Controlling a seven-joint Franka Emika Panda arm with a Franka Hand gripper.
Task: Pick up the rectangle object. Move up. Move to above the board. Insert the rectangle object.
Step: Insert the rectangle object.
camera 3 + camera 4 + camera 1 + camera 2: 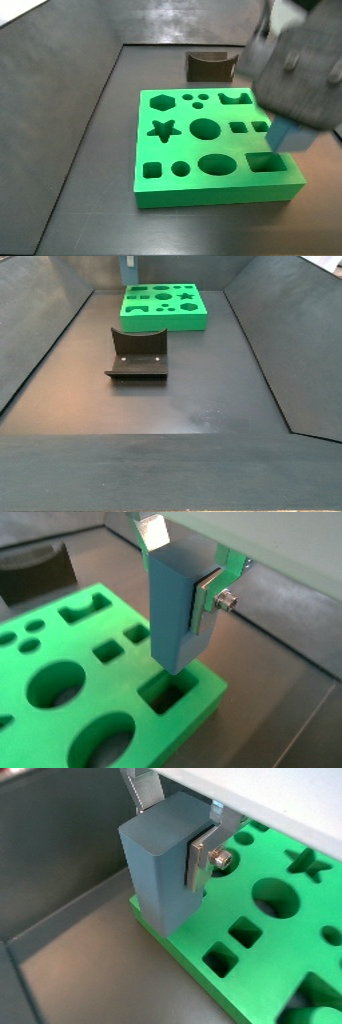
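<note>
Rectangle object (177, 607), a tall light blue block, hangs upright in the tool (187, 597), whose flat silver fingers (210, 602) are clamped against its sides in both wrist views, so the tool is closed on the block. In a wrist view its lower end sits just above a rectangular cut-out near a corner of the board (80, 647), not yet down inside the hole. From another wrist view the rectangle object (158, 868) stands over the board's edge (274, 933), with star, circle and square holes spread beside it. In a side view the blurred tool (297, 75) holds the block (291, 135) over the near right corner of the green board (201, 150), which lies flat on the dark worktop (80, 130). Behind the board stands the fixture (211, 65); in a side view the fixture (139, 353) sits nearer the camera than the board (164, 306).
</note>
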